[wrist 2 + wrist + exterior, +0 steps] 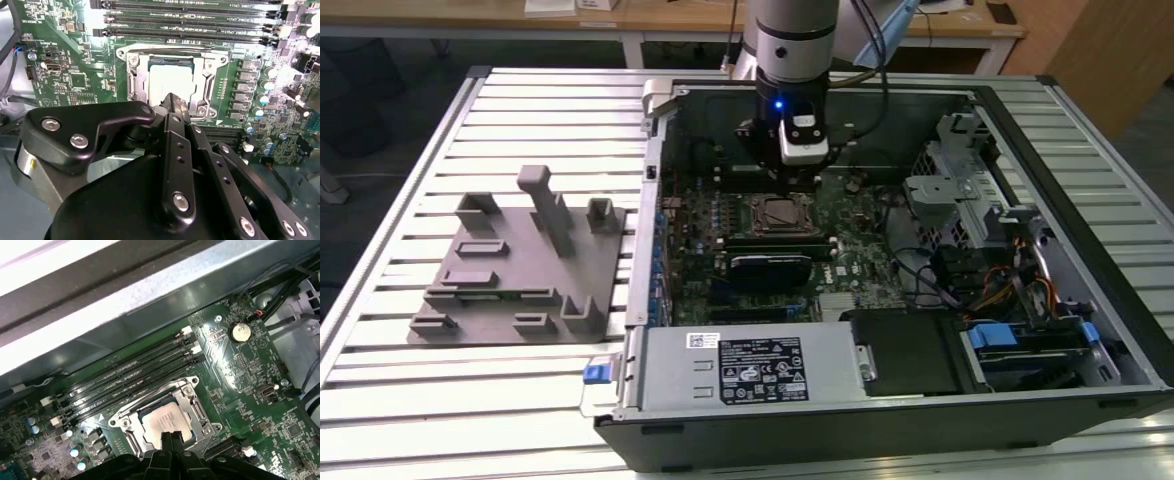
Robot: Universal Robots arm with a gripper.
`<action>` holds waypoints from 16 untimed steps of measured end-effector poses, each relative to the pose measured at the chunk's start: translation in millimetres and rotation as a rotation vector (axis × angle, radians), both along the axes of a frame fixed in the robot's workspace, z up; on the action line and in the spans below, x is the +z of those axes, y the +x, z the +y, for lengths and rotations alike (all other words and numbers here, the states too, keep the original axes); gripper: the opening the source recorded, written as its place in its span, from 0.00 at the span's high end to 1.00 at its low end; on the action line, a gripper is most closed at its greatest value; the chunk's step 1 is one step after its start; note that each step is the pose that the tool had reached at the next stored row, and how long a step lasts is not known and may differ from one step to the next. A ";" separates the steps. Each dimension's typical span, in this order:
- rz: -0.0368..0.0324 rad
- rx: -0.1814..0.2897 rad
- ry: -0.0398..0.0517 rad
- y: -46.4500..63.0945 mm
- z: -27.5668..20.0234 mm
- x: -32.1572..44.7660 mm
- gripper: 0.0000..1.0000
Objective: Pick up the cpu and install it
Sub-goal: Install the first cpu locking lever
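Note:
The cpu (161, 418) lies flat inside the metal-framed socket (193, 390) on the green motherboard; its silver top also shows in the second wrist view (167, 80). In the exterior view the socket (781, 212) sits mid-board in the open computer case. My gripper (170, 438) hangs just above the cpu's near edge. Its two black fingertips (175, 102) are pressed together with nothing between them. The fingers cover part of the cpu in both wrist views.
Black memory slots (130, 380) run beside the socket. A grey fixture plate with blocks (520, 265) lies on the slatted table at the exterior view's left. The case wall (654, 180), drive cage (961, 180) and cables (947, 280) surround the board.

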State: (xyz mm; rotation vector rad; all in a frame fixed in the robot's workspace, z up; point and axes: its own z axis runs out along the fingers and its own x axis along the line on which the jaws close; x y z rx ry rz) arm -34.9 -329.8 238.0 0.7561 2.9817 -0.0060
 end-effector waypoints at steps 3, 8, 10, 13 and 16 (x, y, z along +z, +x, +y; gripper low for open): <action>0.0000 0.000 -0.0002 3.7 -17.9 -1.1 0.89; 0.0000 0.000 -0.0001 4.4 -21.3 -1.3 0.89; -0.0001 0.000 -0.0001 4.6 -22.6 -1.4 0.89; 0.0000 0.000 -0.0001 5.0 -24.9 -1.6 0.89; -0.0001 0.000 -0.0001 5.3 -25.9 -1.6 0.89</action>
